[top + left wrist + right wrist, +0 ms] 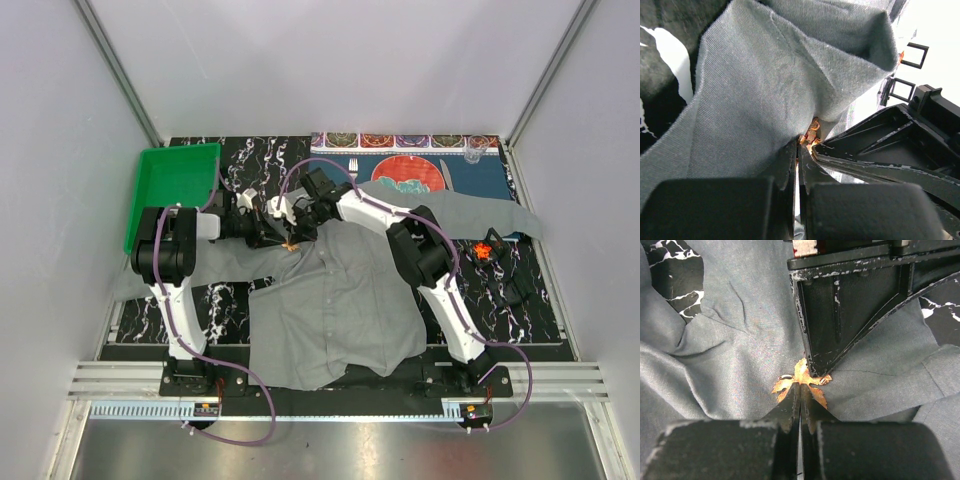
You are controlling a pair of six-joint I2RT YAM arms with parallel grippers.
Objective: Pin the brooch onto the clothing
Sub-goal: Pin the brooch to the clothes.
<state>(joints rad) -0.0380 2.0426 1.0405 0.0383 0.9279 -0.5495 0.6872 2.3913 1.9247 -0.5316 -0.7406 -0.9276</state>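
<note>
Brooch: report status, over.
Left gripper shut, tip at brooch. Right gripper shut on brooch, which lies on shirt. Nothing in the way.

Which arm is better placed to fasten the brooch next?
Right, probably: the right gripper is shut on the brooch lying on the shirt; the left gripper, also shut, only meets its far edge.

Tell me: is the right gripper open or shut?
Shut. The right gripper has its fingers meeting with no gap, pinching the brooch on the shirt.
</note>
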